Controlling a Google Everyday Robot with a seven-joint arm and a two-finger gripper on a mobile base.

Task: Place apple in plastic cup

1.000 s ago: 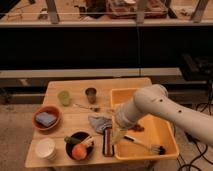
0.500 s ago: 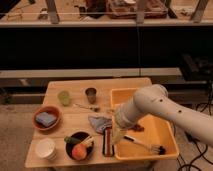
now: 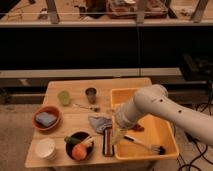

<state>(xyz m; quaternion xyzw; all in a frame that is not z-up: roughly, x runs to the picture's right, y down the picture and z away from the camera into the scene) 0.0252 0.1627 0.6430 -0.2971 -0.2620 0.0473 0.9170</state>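
since the apple (image 3: 78, 152) lies in the dark bowl (image 3: 69, 147) at the near edge of the surface (image 3: 75, 120), with a green vegetable beside it, the task looks barely begun in the camera view. the plastic cup (image 3: 64, 97) stands well apart, toward the far side. the pincer (image 3: 118, 136) hangs released, grasping nothing, right of the bowl at the yellow bin (image 3: 155, 131). reaching, gripping, carrying and dropping are all left.

One plastic cup (image 3: 63, 97), two other cups (image 3: 90, 94) (image 3: 46, 148), two bowls (image 3: 36, 116) (image 3: 69, 149), one apple (image 3: 78, 152), one gripper (image 3: 118, 136) at tray (image 3: 155, 131) rim.
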